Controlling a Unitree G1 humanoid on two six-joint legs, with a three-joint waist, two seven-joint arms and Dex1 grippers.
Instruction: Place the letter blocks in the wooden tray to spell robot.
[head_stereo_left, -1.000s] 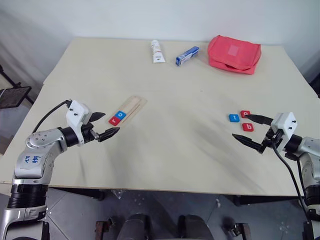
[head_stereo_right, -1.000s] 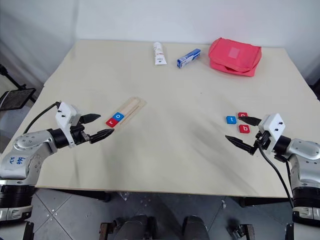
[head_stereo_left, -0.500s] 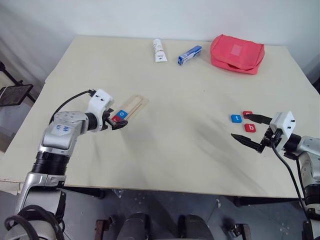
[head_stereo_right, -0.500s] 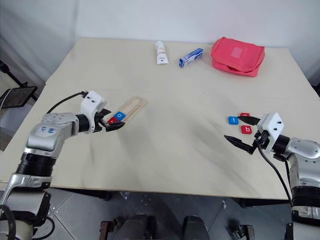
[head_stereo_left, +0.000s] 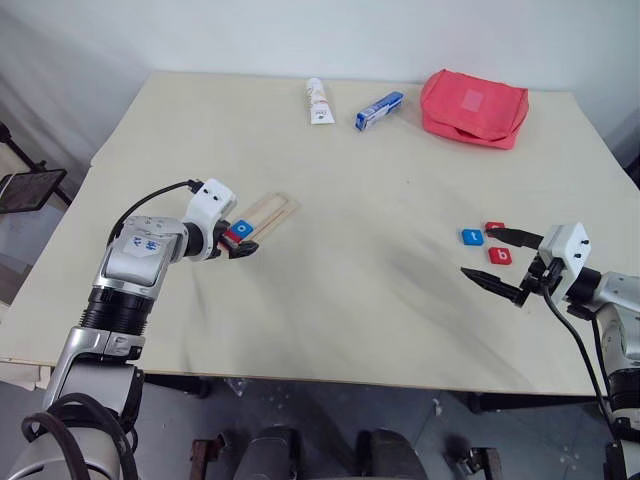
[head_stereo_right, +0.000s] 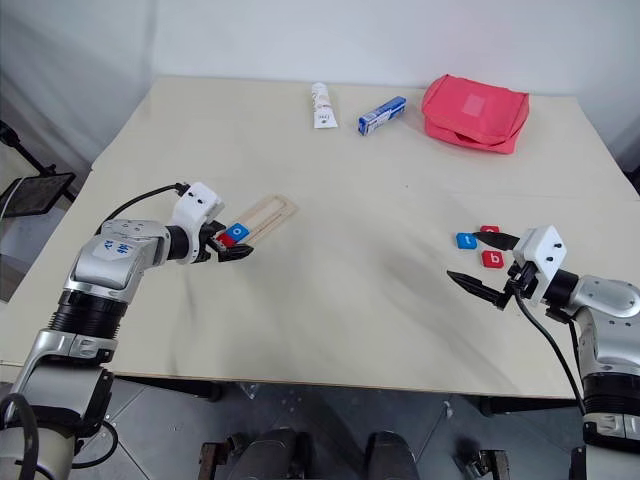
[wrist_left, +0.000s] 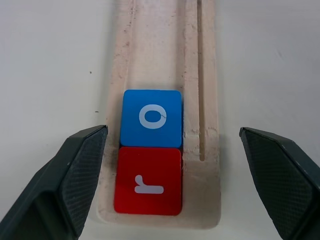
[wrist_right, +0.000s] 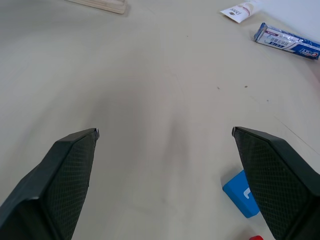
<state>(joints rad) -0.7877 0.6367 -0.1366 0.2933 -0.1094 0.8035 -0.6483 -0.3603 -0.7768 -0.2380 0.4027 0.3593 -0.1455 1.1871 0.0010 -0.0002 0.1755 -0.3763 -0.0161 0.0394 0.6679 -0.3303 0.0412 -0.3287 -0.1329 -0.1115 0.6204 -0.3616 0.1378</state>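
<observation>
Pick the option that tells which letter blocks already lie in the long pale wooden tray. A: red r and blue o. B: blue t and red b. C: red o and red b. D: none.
A: the left wrist view shows the red square r block and the blue square o block lying end to end in the long pale wooden tray.

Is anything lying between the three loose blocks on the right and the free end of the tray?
Nothing visible. Bare table lies between the three loose blocks and the wooden tray. The left tool, open, sits at the tray's filled end, over the r and o.
</observation>
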